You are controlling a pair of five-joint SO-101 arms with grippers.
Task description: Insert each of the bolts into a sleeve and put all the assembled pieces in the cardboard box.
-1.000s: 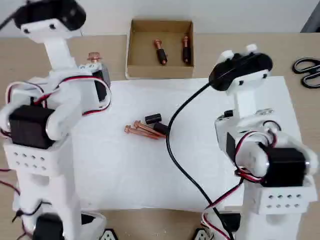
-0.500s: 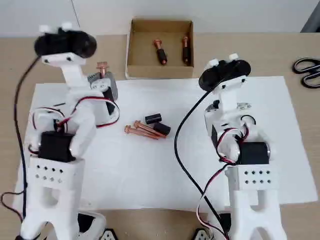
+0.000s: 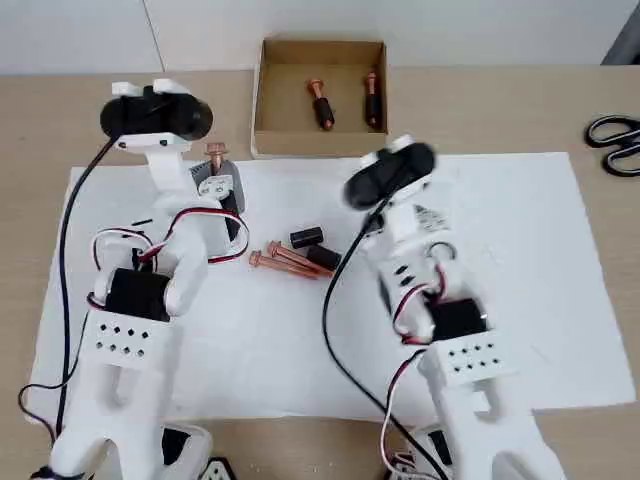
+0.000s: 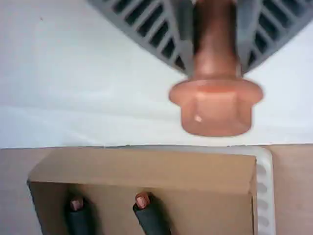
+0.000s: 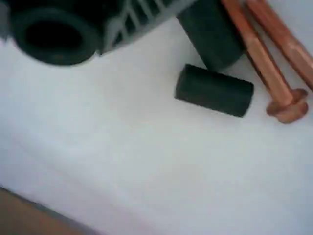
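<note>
Copper bolt (image 4: 215,105) sits clamped in the left gripper (image 4: 215,44), head toward the cardboard box (image 4: 146,169); the right gripper (image 5: 68,19) seems closed around a black sleeve (image 5: 55,35).

arms (image 3: 125,345) white | servos (image 3: 135,293) black | cables (image 3: 328,300) black, red | left end effector (image 4: 215,29) grey
</note>
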